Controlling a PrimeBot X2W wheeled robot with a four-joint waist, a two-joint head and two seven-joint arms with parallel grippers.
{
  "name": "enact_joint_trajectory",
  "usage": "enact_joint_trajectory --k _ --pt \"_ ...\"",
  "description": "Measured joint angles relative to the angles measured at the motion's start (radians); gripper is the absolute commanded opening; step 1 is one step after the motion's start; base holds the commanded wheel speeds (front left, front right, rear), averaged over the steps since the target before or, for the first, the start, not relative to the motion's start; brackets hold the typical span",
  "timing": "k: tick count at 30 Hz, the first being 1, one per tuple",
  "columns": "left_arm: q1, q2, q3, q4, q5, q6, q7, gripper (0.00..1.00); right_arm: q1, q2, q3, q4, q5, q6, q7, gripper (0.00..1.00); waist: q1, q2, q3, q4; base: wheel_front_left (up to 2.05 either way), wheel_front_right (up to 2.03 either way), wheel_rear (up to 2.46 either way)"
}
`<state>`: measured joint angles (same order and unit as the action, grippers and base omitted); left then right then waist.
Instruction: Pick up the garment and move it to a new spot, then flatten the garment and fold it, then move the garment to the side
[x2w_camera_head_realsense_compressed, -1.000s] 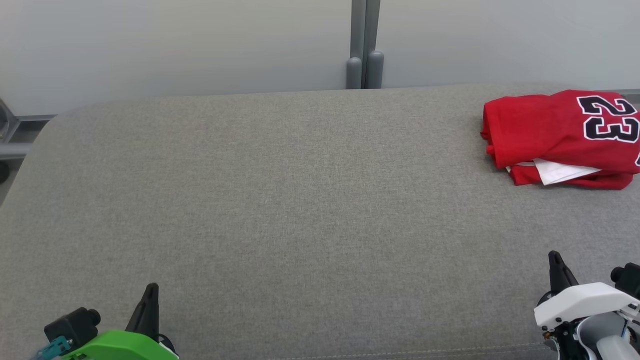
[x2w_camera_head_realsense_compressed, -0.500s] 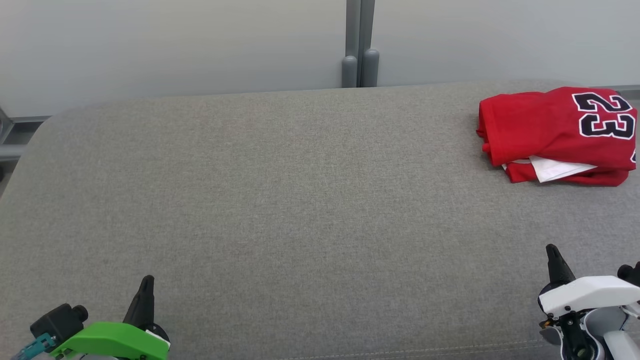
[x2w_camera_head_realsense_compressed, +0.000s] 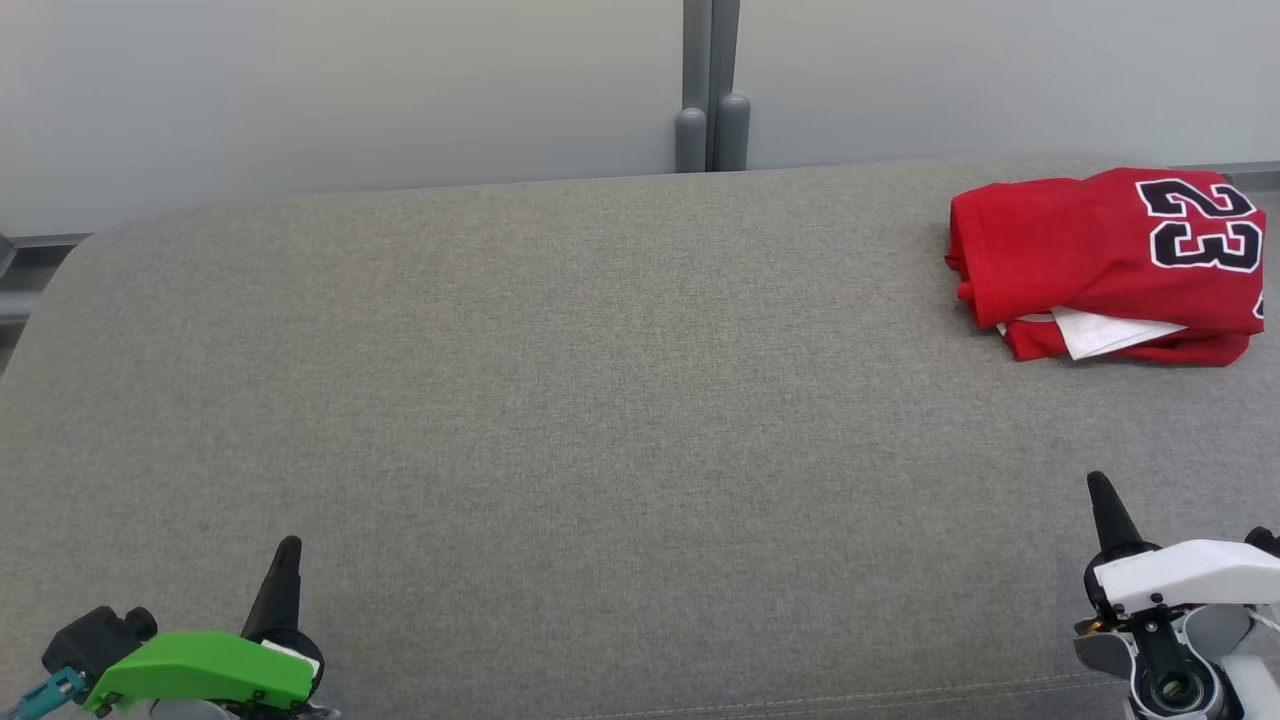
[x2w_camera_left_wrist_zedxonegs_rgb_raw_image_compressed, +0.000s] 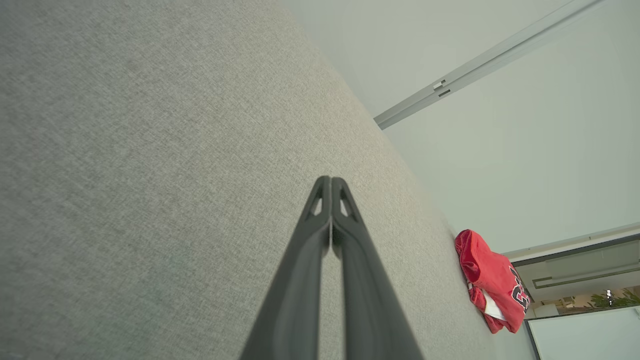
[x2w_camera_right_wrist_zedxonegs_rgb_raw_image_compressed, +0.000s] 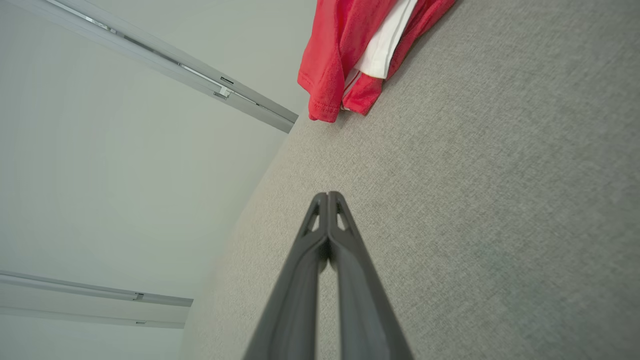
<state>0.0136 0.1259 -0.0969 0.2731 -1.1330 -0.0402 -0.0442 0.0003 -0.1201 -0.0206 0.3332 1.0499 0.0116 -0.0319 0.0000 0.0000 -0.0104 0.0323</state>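
Observation:
The garment (x2w_camera_head_realsense_compressed: 1100, 260) is a red jersey with a black "23", folded into a compact bundle with a white layer showing at its front edge. It lies at the far right of the grey padded table (x2w_camera_head_realsense_compressed: 600, 400). The left wrist view shows the garment (x2w_camera_left_wrist_zedxonegs_rgb_raw_image_compressed: 492, 280) small at the right, and it lies at the top of the right wrist view (x2w_camera_right_wrist_zedxonegs_rgb_raw_image_compressed: 360, 55). My left gripper (x2w_camera_head_realsense_compressed: 286, 548) rests at the lower left, shut and empty, its tips (x2w_camera_left_wrist_zedxonegs_rgb_raw_image_compressed: 330, 179) pressed together. My right gripper (x2w_camera_head_realsense_compressed: 1098, 484) is at the lower right, shut and empty (x2w_camera_right_wrist_zedxonegs_rgb_raw_image_compressed: 327, 194), well short of the garment.
A pale wall with a grey vertical post (x2w_camera_head_realsense_compressed: 708, 90) runs behind the table. A rounded table corner lies at the far left (x2w_camera_head_realsense_compressed: 80, 260). Bare grey fabric stretches across the middle and left.
The whole picture has shifted slightly left and up, so the camera has moved. Both grippers stay shut and the garment lies as before.

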Motion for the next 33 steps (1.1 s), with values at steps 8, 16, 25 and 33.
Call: enact_joint_trajectory --k 8,16,25,33 --pt "-0.017 -0.018 0.034 0.002 -0.1 -0.015 0.031 0.0 -0.013 0.018 -0.025 -0.009 0.111 0.023 0.032 0.0 0.0 0.0 0.003 -0.007 0.0 0.0 0.0" --pt "-0.025 -0.032 0.066 0.004 -0.179 -0.031 0.054 0.0 -0.025 0.03 -0.046 -0.016 0.205 0.041 0.058 0.0 0.0 0.0 0.005 -0.013 0.0 0.0 0.0" --pt "-0.043 -0.049 0.101 0.005 -0.274 -0.049 0.091 0.0 -0.035 0.048 -0.072 -0.024 0.317 0.062 0.088 0.0 0.0 0.0 0.008 -0.019 0.0 0.0 0.0" --pt "-0.05 -0.065 0.133 0.007 -0.358 -0.061 0.115 0.0 -0.052 0.06 -0.095 -0.032 0.417 0.081 0.113 0.0 0.0 0.0 0.01 -0.025 0.0 0.0 0.0"
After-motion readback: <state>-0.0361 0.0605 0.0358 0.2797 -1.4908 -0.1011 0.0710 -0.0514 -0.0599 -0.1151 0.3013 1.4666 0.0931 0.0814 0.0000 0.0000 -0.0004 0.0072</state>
